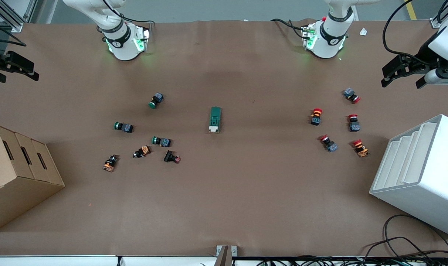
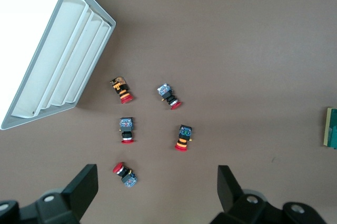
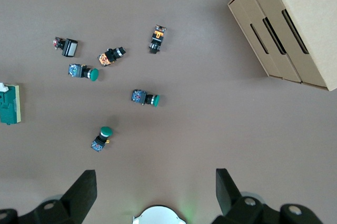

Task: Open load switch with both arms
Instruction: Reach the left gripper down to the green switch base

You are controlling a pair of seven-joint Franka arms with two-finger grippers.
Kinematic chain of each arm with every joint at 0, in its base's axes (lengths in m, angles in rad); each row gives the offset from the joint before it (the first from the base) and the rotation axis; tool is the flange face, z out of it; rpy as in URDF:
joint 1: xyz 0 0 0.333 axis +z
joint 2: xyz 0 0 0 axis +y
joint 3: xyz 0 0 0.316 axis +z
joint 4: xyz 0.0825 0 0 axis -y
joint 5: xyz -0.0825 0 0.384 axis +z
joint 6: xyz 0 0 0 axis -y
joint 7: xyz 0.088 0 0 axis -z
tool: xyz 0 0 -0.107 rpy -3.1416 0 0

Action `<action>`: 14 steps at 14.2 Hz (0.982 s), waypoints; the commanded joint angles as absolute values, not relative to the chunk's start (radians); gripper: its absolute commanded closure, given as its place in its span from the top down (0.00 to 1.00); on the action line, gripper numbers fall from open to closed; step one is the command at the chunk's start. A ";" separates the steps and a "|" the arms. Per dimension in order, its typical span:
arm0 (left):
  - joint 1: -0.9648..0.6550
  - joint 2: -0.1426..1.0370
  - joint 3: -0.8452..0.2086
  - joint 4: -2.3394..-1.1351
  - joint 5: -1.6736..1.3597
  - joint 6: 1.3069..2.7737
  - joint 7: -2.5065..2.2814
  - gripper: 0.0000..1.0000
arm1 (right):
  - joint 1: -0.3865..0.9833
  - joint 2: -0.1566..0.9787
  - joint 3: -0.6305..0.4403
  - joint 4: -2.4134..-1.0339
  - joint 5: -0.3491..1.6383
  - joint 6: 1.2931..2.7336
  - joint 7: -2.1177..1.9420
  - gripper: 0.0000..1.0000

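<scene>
The load switch [image 1: 215, 119] is a dark-green block with a white toggle at the end nearer the front camera. It lies flat at the middle of the table and shows only at the edge of both wrist views [image 2: 331, 127] [image 3: 9, 105]. My left gripper [image 1: 400, 83] hangs high over the left arm's end of the table, open and empty [image 2: 158, 187]. My right gripper [image 1: 20, 77] hangs high over the right arm's end, also open with nothing in it [image 3: 155, 190]. Both are well away from the switch.
Several red-capped push buttons [image 1: 316, 116] lie toward the left arm's end, next to a white slotted bin [image 1: 423, 173]. Green and orange push buttons [image 1: 156, 100] lie scattered toward the right arm's end, near a cardboard box [image 1: 13, 170].
</scene>
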State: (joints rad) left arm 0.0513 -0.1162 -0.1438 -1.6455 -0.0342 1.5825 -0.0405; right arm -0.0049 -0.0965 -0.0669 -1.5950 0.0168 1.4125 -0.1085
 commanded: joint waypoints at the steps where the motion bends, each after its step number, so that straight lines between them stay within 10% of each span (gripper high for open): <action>1: 0.051 -0.101 -0.155 -1.612 -0.044 1.559 -0.041 1.00 | -0.009 -0.130 -0.063 -1.629 0.029 1.414 -0.080 1.00; 6: 0.028 -0.023 -0.219 -1.565 -0.051 1.559 -0.067 1.00 | -0.008 -0.129 -0.061 -1.629 0.029 1.405 -0.026 1.00; 14: -0.012 0.164 -0.621 -1.575 -0.019 1.744 -0.691 1.00 | 0.005 -0.124 -0.058 -1.620 0.017 1.402 -0.041 1.00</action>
State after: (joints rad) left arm 0.0096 0.0911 -0.5784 -1.6002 -0.0393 1.6985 -0.5553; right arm -0.0028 -0.0966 -0.0607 -1.5951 0.0176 1.3988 -0.0478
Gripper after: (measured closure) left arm 0.000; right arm 0.000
